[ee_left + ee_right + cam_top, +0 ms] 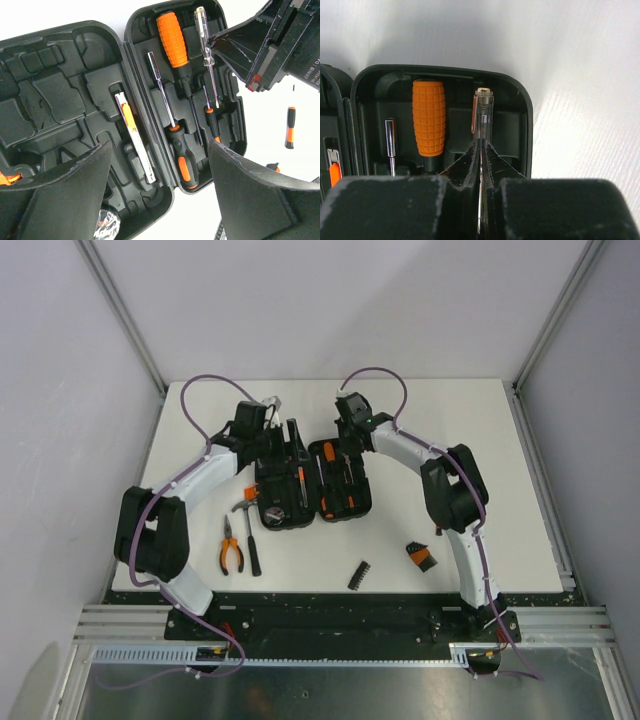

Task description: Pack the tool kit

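Note:
The tool kit case (pixel 310 485) lies open in the middle of the white table, both halves face up. Its right half (pixel 185 95) holds an orange-handled screwdriver (pixel 428 122), a black-and-orange one (pixel 182 155) and a steel shaft. My right gripper (pixel 481 150) is shut, empty, at a clear tester screwdriver (pixel 483 112) over that half's far end; it also shows in the left wrist view (pixel 216 45). A utility knife (pixel 132 130) rests in the left half. My left gripper (pixel 160 195) hovers open over the case with nothing between its fingers (pixel 65 195).
Pliers (pixel 232 545) and a hammer (pixel 250 530) lie on the table left of the case. A black bit holder (pixel 358 575) and a small black-and-orange piece (pixel 420 556) lie nearer the front right. A small screwdriver (pixel 290 127) lies on the table beside the case.

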Controlling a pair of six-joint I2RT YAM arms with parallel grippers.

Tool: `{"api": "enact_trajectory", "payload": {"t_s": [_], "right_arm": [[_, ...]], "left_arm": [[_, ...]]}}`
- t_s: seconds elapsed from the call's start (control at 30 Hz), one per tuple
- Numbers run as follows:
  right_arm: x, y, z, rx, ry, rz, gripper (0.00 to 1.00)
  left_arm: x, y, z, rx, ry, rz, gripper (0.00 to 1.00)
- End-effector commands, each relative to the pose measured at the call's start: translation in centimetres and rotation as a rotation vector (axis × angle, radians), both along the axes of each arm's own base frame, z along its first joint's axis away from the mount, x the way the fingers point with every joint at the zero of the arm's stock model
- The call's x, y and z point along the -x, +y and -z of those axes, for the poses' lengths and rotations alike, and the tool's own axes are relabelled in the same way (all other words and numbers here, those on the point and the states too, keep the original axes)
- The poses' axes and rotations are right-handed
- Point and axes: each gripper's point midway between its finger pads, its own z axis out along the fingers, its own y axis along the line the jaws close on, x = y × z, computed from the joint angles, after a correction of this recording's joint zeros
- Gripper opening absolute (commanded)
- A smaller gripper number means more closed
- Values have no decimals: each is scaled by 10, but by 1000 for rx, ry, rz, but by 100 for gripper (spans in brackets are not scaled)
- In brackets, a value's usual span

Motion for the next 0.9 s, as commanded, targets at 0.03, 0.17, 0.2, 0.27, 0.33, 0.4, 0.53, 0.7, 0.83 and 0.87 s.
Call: {"api": "enact_trajectory", "payload": {"t_s": [0.03,0.17,0.2,0.27,0.33,0.4,0.53,0.7,0.83,0.87], "right_arm": [[12,-5,34,67,86,-16,6],[24,-10,53,100,144,-23,6],[26,-11,58,106,158,-22,5],[33,-15,68,118,189,-21,5],[40,-18,79,134,224,-25,5],[46,-21,90,152,258,-27,5],[58,-28,103,182,310,-21,4],[72,-33,115,199,377,-24,4],[87,-39,122,230,446,-22,4],[90,-41,122,236,461,-21,4]], "left_arm": [[-4,1,-4,-2,-28,15,82],[-5,2,-3,-5,-28,16,82],[-5,2,-2,-6,-27,15,82],[-5,2,0,-10,-25,16,82],[-4,3,1,-11,-23,15,82],[-4,3,2,-14,-21,16,82],[-3,4,6,-20,-12,11,82],[-1,5,12,-27,1,11,82],[-1,6,13,-29,3,8,82],[-1,6,13,-30,3,5,82]]}}
